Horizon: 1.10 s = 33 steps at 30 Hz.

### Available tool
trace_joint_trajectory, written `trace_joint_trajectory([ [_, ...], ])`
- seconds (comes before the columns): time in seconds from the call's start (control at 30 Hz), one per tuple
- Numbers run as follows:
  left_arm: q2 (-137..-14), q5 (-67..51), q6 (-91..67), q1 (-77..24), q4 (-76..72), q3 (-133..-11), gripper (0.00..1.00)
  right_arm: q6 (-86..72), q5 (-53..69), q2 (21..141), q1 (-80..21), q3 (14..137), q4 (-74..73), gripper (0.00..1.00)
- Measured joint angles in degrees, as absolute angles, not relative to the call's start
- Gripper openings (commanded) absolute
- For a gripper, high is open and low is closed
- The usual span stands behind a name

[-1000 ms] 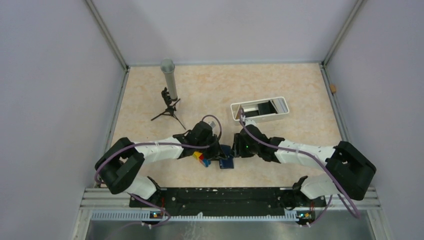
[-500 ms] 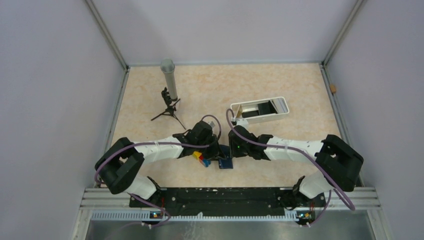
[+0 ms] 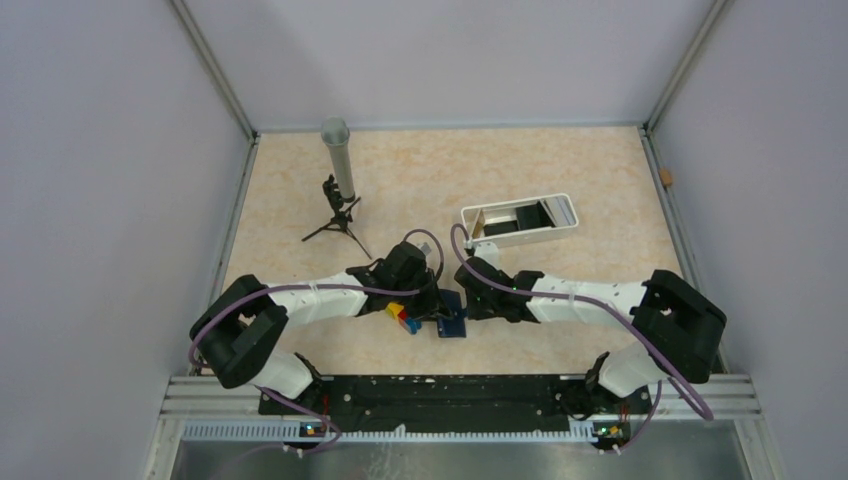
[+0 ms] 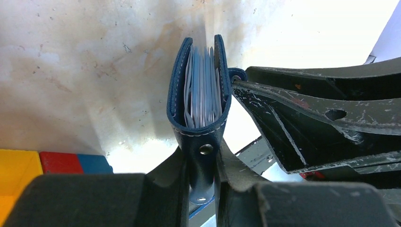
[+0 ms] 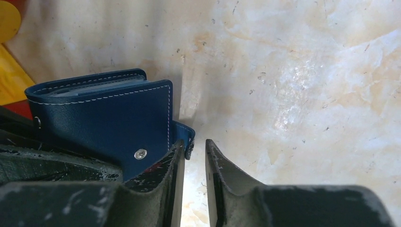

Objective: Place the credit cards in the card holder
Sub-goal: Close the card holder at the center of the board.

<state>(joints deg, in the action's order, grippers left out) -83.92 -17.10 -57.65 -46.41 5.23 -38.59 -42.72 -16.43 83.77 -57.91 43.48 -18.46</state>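
Note:
The navy card holder [image 4: 201, 113] stands on edge, with my left gripper [image 4: 204, 161] shut on its snap-stud end. Pale sheets show between its covers; I cannot tell slots from cards. In the top view the card holder [image 3: 452, 322] sits between both grippers. My right gripper [image 5: 194, 142] is beside the card holder [image 5: 108, 118], its jaws a narrow gap apart with the end of the holder's strap tab between them. Its left finger touches the holder's strap tab [image 5: 189, 136]. A yellow-gold credit card [image 3: 479, 221] leans in the left end of the white tray [image 3: 568, 222].
Red, yellow and blue toy bricks [image 3: 402, 315] lie just left of the holder, under my left gripper [image 3: 437, 305]. A grey cylinder on a small black tripod [image 3: 338, 160] stands at the back left. Grey walls enclose the table.
My right gripper has slid left up against the holder and narrowed its jaws. The left gripper and the holder have not moved.

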Motion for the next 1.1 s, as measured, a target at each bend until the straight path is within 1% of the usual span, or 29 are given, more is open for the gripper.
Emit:
trace_joint_trajectory([
  [0.13,-83.9,-17.1,-57.4,-46.5,5.3,-38.7,0.00,-42.9,-16.5,83.7,-58.0,43.6,-18.5,0.15],
  [0.27,-83.9,-17.0,-57.3,-46.5,5.5,-38.8,0.00,-43.1,-16.6,83.6,-58.0,43.6,-18.3,0.12],
  [0.5,-83.9,-17.0,-57.2,-46.6,5.8,-38.9,0.00,-43.1,-16.6,83.2,-58.0,43.6,-17.7,0.12],
  [0.7,-84.0,-16.8,-57.1,-46.9,6.0,-39.1,0.00,-43.1,-16.7,82.1,-58.0,43.6,-17.2,0.07],
  [1.1,-84.0,-16.6,-57.1,-47.0,6.1,-39.2,0.00,-43.1,-16.7,82.1,-58.0,43.6,-17.4,0.07],
])
